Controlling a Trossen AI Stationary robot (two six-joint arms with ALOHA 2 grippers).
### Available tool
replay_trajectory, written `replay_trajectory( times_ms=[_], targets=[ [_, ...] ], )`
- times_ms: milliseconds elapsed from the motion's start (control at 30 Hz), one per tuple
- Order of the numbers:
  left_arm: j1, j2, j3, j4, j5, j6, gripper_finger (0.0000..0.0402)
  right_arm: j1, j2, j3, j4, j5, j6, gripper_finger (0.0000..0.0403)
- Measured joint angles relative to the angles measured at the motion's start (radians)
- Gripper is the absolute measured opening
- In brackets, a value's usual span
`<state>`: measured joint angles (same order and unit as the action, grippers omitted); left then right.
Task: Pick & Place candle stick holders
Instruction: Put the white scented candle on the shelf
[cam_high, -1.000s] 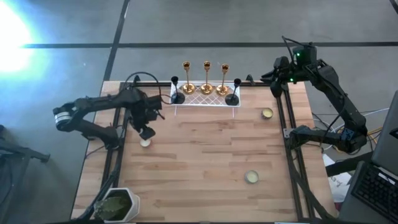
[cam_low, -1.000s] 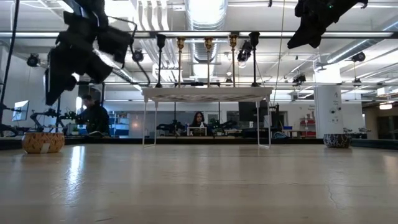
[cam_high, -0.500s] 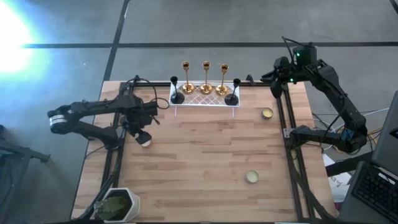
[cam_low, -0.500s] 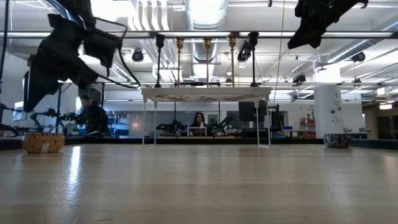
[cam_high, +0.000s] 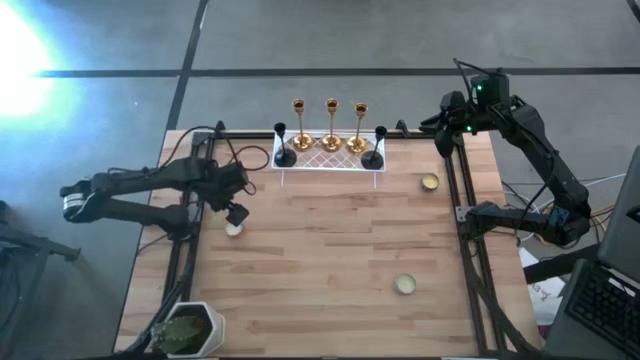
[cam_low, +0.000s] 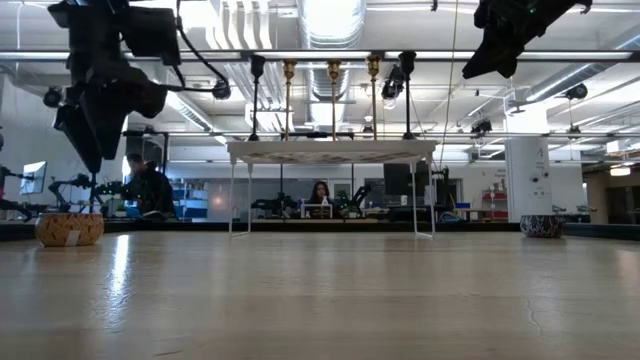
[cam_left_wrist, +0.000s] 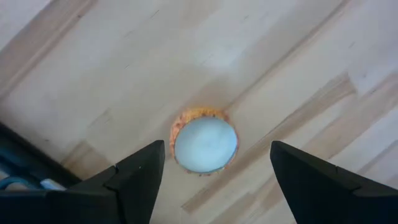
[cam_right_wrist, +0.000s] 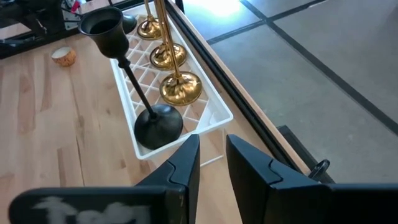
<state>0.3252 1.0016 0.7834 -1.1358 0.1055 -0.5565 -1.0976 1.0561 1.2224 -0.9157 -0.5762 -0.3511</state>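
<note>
I have the left tool (cam_high: 236, 213) at the desk's (cam_high: 330, 260) left edge, raised clear of the wood, fingers (cam_left_wrist: 140, 180) spread wide with nothing between them. Through its wrist camera a low round cream-gold cup (cam_left_wrist: 205, 142) sits on the wood straight beneath the gap, untouched; from above the same cup (cam_high: 233, 229) shows just beside the tool, on its near side. The right tool (cam_high: 447, 122) hangs high off the desk's far right corner, fingers (cam_right_wrist: 186, 163) nearly pressed together with only a thin slit left, gripping nothing. Its camera looks down on the white lattice tray (cam_right_wrist: 214, 112) — a black candle stick holder (cam_right_wrist: 134, 93) stands in the nearest end, gold bases behind it. From above, the tray (cam_high: 330, 162) lies along the far edge, centre, carrying three tall gold sticks (cam_high: 331, 124) in a row, with a black holder (cam_high: 284, 146) at its left end and another black one (cam_high: 376, 148) at its right. Two more cream-gold cups stand loose on the desk — one cup (cam_high: 429, 182) near the right rail, well apart from the tray, the other cup (cam_high: 404, 284) closer to the front, right of centre. A white pot with a green plant (cam_high: 190, 329) occupies the front left corner. Beyond the desk, in the level view, a seated person (cam_low: 320, 192) shows in the room.
</note>
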Motion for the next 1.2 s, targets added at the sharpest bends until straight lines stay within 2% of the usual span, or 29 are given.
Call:
replay_trajectory(
  times_ms=[233,367,567,700,1033,1200],
  targets=[
    [-0.003,0.032,-0.016,0.007,0.011,-0.012,0.0301,0.000,0.000,0.000,0.000,0.000,0.000,0.0070],
    [-0.003,0.052,-0.065,0.024,0.006,-0.025,0.0333,0.000,0.000,0.000,0.000,0.000,0.000,0.0077],
    [-0.003,0.071,-0.144,0.090,0.077,-0.038,0.0380,0.000,0.000,0.000,0.000,0.000,0.005,0.0087],
    [-0.005,0.074,-0.176,0.146,0.123,-0.048,0.0381,0.000,0.000,0.000,0.000,0.000,0.010,0.0089],
    [-0.006,0.074,-0.225,0.209,0.121,-0.049,0.0381,0.000,0.000,0.000,0.001,0.000,0.019,0.0072],
    [-0.006,0.074,-0.270,0.298,0.120,-0.047,0.0383,0.000,0.000,0.000,0.007,0.000,0.019,0.0068]
  ],
)
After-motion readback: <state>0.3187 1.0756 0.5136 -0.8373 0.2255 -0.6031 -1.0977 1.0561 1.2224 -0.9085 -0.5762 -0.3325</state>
